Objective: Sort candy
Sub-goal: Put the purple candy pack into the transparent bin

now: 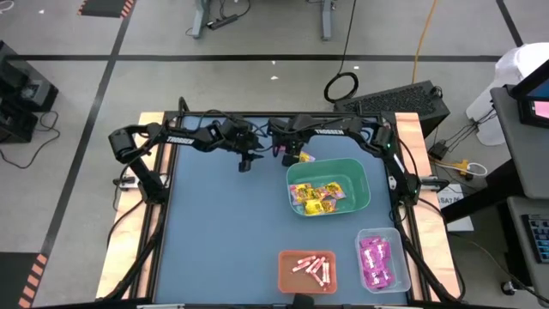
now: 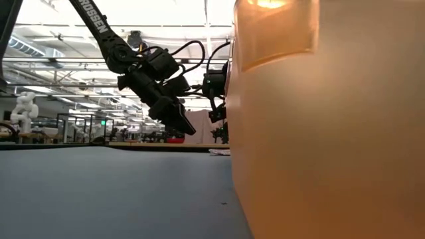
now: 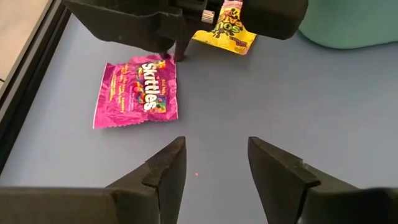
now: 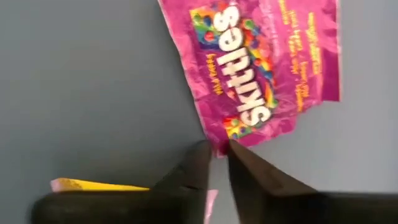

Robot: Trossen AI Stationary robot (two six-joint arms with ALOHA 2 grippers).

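Note:
A magenta Skittles packet (image 3: pixel 137 93) lies flat on the blue table near the far edge. A yellow packet (image 3: pixel 227 34) lies beside it, toward the green bin (image 1: pixel 360 193). My right gripper (image 4: pixel 216 155) stands over the magenta packet, its fingers closing on one corner. My left gripper (image 3: pixel 214 165) hovers open just left of the packet, above the bare table (image 3: pixel 311 106), with nothing between its fingers. More yellow candy lies in the green bin. My right gripper is closing on one corner of the magenta packet (image 4: pixel 219 144) with its two fingertips (image 3: pixel 179 53). The fingers come from above, pointing steeply down. The packet still lies flat on the table, its printed face up.
An orange bin (image 1: pixel 307 270) with pink-white sticks and a clear bin (image 1: pixel 377 260) with magenta packets stand at the near edge. The orange bin fills the right half of the low view. The table's left half is open blue surface. A raised black frame (image 1: pixel 163 206) borders the table.

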